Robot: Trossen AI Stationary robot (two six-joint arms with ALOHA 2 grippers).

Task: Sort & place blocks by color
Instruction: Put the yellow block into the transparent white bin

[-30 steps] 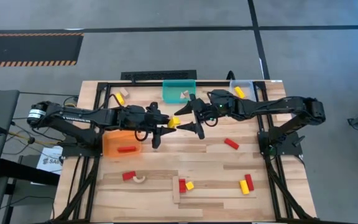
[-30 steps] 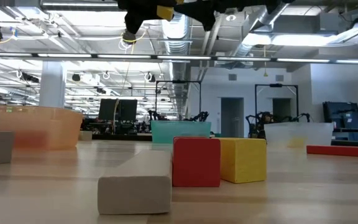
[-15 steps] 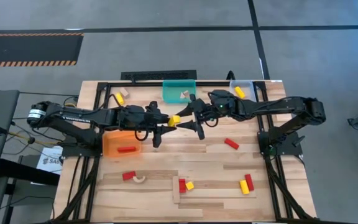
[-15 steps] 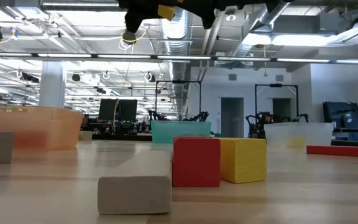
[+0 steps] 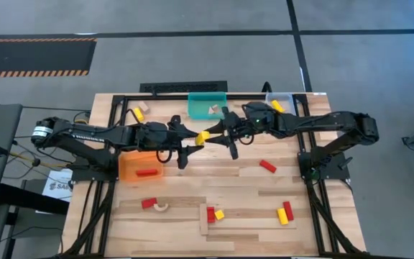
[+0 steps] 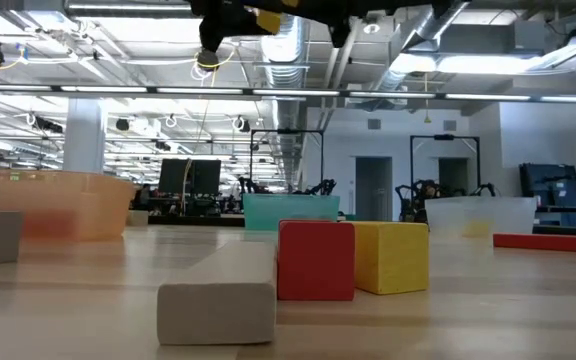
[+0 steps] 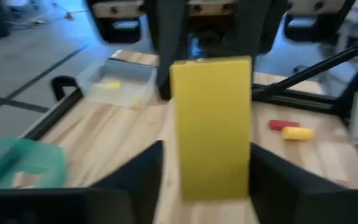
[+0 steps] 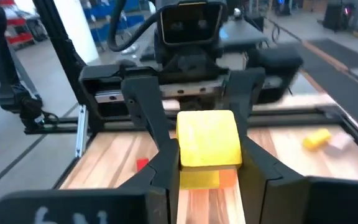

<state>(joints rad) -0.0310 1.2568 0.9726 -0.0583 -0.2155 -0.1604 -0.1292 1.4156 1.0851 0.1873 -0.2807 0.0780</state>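
Note:
A yellow block [image 5: 203,136] is held high above mid-table in my right gripper, which reaches in from the table's right. It also shows in the left wrist view [image 7: 211,124] and the right wrist view [image 8: 207,138]. My right gripper [image 5: 228,135] faces it from the table's right, closed on it. Its fingers grip the right end of the block. Other red, yellow and pale wood blocks lie on the table. My left gripper is opening to release the yellow block between its two fingers [image 8: 155,140]. The fingers come in level from the table's left. The block is lifted well clear of the table, and its free end [image 7: 211,81] points toward my left gripper.
An orange bin [image 5: 129,169] holds a red block [image 5: 146,173]. At the far edge stand a teal bin [image 5: 198,108] with a wood block and a clear bin [image 5: 284,96] with a yellow block. Loose blocks lie near the front [image 5: 214,214], [image 5: 284,213], [image 5: 153,205], and one red block [image 5: 267,166].
My left gripper has carried the yellow block slightly toward the far edge and is now opening to release it. My right gripper has closed on the yellow block.

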